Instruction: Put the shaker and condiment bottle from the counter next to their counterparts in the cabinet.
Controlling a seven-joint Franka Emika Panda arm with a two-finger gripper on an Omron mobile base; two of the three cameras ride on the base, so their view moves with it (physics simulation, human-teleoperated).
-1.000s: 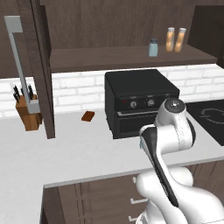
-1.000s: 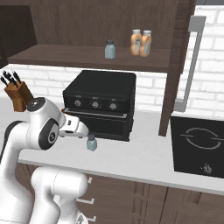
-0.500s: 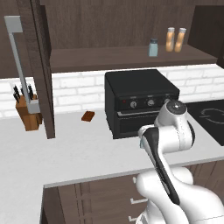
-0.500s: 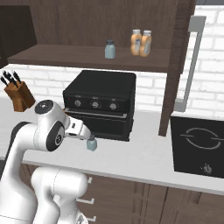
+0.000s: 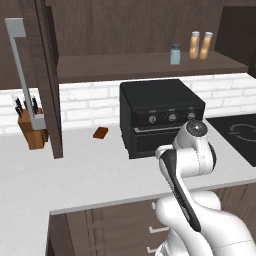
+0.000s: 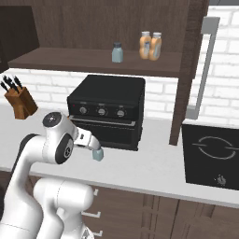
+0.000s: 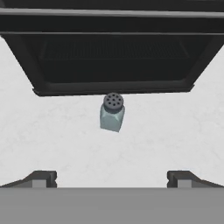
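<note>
A pale blue-grey shaker [image 7: 112, 113] with a holed grey cap stands upright on the white counter [image 7: 52, 140], just in front of the black oven. My gripper [image 7: 111, 178] hangs above the counter a little short of it, open, with nothing between its fingers. From the right base view the same shaker [image 6: 98, 154] peeks out beside my wrist. On the dark wood cabinet shelf [image 6: 70, 60] stand a matching shaker [image 6: 117, 52] and two amber bottles [image 6: 145, 45] [image 6: 155, 46] side by side. The left base view shows them too: shaker [image 5: 175, 54], bottles [image 5: 194, 45] [image 5: 206, 45].
The black oven [image 5: 160, 115] sits at the back of the counter under the shelf. The open cabinet door [image 5: 45, 75] with its grey bar handle [image 5: 20, 65] juts out on the left. A knife block [image 5: 32, 127], a small brown thing [image 5: 100, 132] and a cooktop [image 6: 212, 158] also share the counter.
My arm's elbow has sunk slightly. The shaker on the counter and the things on the shelf have not moved, and the gripper stays open.
</note>
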